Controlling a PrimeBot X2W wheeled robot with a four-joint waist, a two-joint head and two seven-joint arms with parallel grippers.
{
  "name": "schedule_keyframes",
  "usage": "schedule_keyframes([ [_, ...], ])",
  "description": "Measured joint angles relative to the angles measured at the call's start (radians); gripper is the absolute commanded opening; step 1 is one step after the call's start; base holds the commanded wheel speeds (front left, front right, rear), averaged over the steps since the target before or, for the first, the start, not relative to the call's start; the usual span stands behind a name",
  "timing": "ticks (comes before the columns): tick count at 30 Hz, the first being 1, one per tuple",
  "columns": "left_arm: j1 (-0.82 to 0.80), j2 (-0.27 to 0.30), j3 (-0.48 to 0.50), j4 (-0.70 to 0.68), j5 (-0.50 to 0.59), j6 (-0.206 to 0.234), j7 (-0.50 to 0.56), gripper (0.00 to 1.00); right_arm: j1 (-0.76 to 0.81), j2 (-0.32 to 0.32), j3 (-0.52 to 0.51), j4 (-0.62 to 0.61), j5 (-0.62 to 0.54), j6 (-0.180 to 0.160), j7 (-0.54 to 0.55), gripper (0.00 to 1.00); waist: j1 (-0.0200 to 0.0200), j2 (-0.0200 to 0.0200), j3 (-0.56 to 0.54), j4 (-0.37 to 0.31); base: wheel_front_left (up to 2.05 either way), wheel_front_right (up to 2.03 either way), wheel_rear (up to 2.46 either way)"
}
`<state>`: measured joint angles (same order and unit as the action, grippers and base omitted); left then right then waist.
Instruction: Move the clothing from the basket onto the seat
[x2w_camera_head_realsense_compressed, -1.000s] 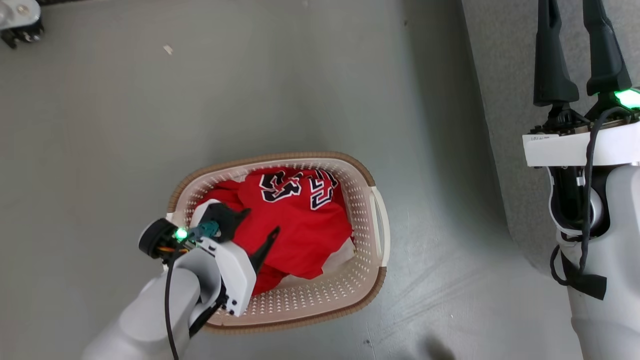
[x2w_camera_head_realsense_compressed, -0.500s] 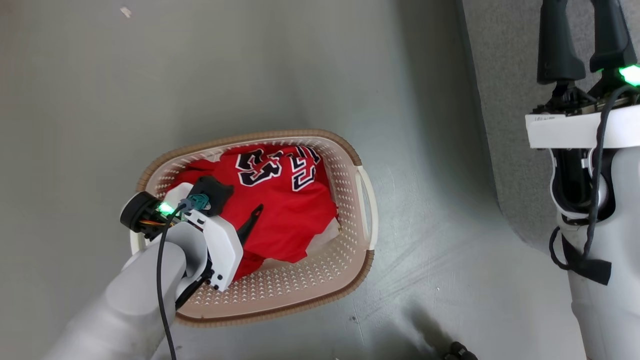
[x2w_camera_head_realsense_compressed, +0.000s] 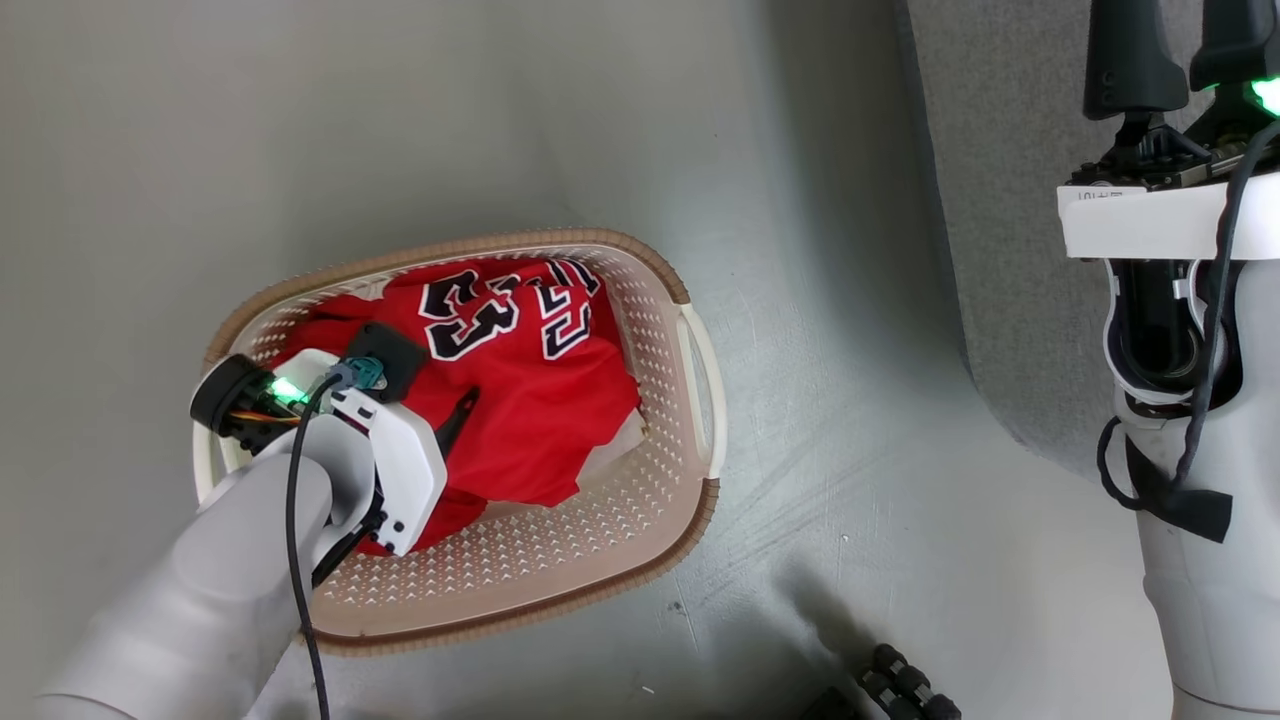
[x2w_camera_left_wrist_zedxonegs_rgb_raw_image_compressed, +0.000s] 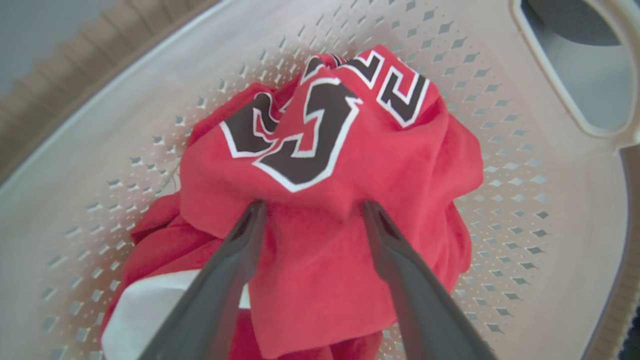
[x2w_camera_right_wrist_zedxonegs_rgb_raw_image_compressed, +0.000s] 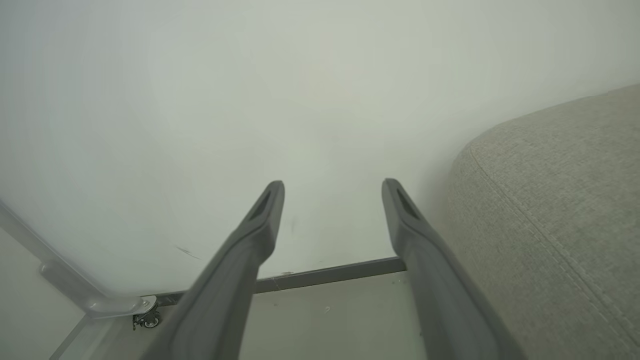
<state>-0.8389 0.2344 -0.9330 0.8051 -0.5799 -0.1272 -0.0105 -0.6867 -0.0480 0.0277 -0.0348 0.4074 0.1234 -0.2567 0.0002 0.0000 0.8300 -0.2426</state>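
Left tool deeper into clothing, jaws apart

Crumpled red clothing fills the cream basket beside the grey seat.

The head view is shifting as the robot bends down, so the cream-white perforated plastic laundry basket with a brown rim is showing larger and further left without itself moving. The left gripper is sinking lower, its spread fingers pressing deeper into the red number-23 basketball clothing. A black ribbed object is coming into sight at the near edge.
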Motion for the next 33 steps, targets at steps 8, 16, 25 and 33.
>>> schedule_keyframes([
  [8, -0.023, 0.006, -0.028, 0.003, -0.008, 0.000, -0.013, 0.00, -0.025, 0.000, 0.007, 0.002, 0.015, 0.000, 0.000, 1.00, 0.0000, 0.0000, 0.029, -0.025, 0.00, 0.00, 0.00],
  [16, -0.032, 0.001, -0.043, 0.013, -0.037, 0.000, -0.013, 0.00, -0.036, 0.000, 0.006, 0.015, 0.015, 0.000, 0.000, 1.00, 0.0000, 0.0000, 0.029, -0.031, 0.00, 0.00, 0.00],
  [25, -0.030, -0.019, -0.048, -0.001, -0.113, 0.000, -0.017, 0.00, -0.036, 0.000, -0.002, 0.024, 0.015, 0.000, 0.000, 1.00, -0.0001, 0.0000, 0.016, -0.027, 0.00, 0.00, 0.00],
  [33, -0.030, -0.013, -0.046, -0.055, -0.150, 0.000, -0.058, 0.00, -0.036, 0.000, -0.007, 0.036, 0.014, 0.000, 0.000, 1.00, -0.0001, 0.0000, -0.001, -0.016, 0.00, 0.00, 0.00],
])
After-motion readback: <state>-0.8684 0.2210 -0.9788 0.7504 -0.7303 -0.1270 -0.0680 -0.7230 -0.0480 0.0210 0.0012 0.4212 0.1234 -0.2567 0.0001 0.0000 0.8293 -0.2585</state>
